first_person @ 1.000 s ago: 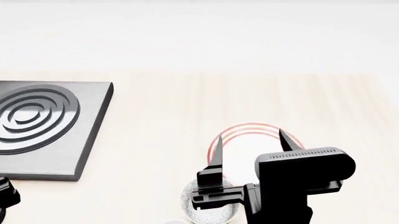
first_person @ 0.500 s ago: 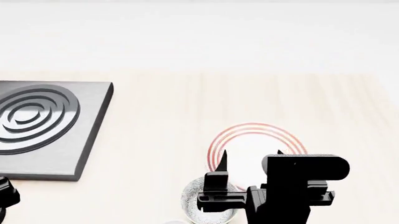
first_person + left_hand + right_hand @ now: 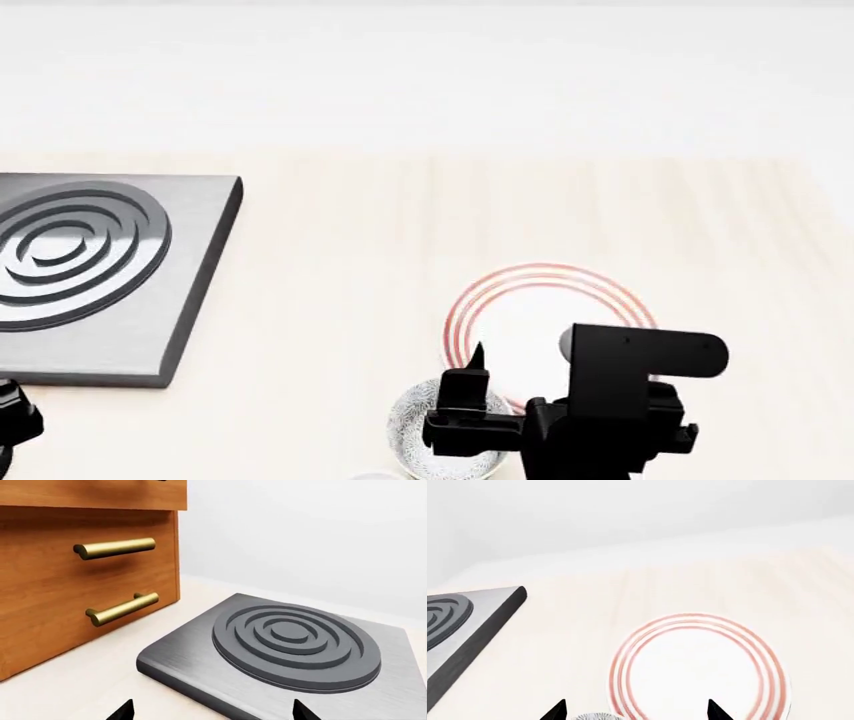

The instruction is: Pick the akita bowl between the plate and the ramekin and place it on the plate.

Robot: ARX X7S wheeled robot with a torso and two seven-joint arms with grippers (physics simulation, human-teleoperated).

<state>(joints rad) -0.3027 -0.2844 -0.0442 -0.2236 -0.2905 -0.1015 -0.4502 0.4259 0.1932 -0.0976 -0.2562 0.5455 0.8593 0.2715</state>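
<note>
Reaching step, I judge: the right gripper [image 3: 534, 385], jaws spread, hangs above the akita bowl [image 3: 416, 425] at the plate's [image 3: 534, 285] 7 o'clock, needing to centre and descend.

We see bright, even, shadowless-looking light in all three views, so strong in the head view that the pale counter [image 3: 347, 250] washes into the white wall behind it and the far edge is hard to find. The plate [image 3: 534, 300] is nearly blown out, its red rings faint and soft, and the right gripper [image 3: 534, 372] reads as flat black with no surface detail. The left wrist view is crisper, with a soft sheen on the grey burner slab [image 3: 287, 655] and brass handles [image 3: 117, 577].
</note>
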